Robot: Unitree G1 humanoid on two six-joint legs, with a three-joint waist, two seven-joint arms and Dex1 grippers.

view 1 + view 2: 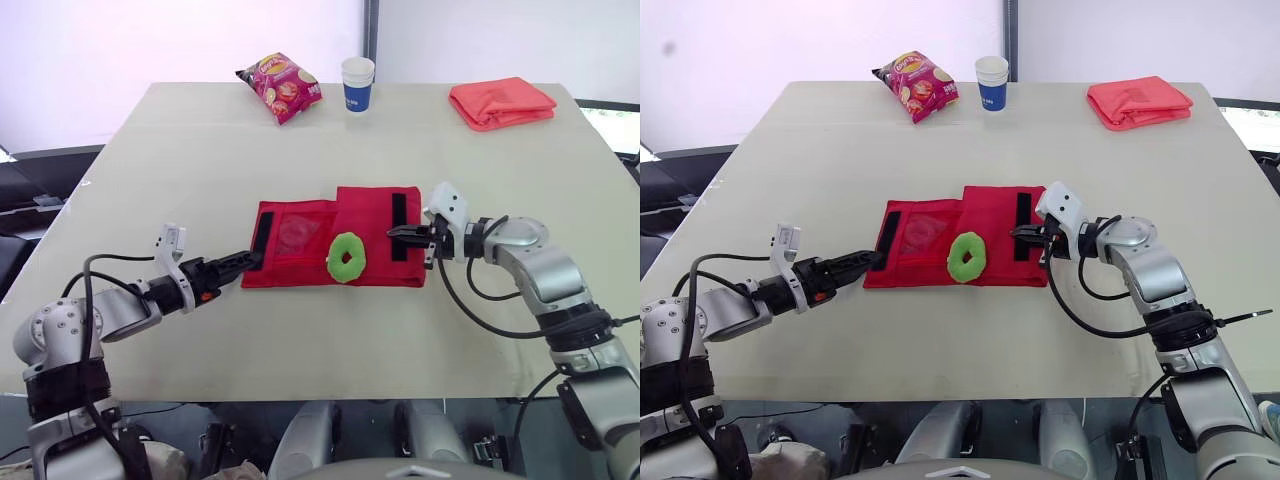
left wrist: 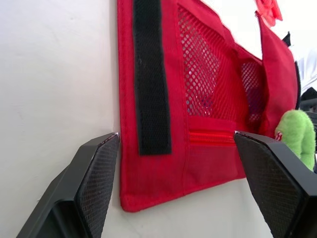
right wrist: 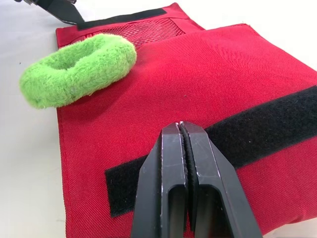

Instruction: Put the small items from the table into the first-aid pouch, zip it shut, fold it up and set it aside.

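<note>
The red first-aid pouch [image 1: 375,215] lies in the middle of the table with its right flap folded over. A black velcro strip [image 2: 151,89], a mesh pocket [image 2: 203,74] and a red zipper [image 2: 210,138] show on its left part. A green fuzzy ring [image 1: 347,257] rests on the pouch near its front edge. My left gripper [image 1: 250,260] is open, low over the table, with the pouch's front left corner between its fingers [image 2: 94,183]. My right gripper [image 3: 179,126] is shut with nothing visible between its fingers, its tip at the flap's black velcro strip [image 3: 267,124].
At the far edge of the table lie a chip bag [image 1: 280,87], a blue and white paper cup [image 1: 357,84] and a folded coral cloth [image 1: 502,102]. Bare tabletop [image 1: 180,170] stretches around the pouch on every side.
</note>
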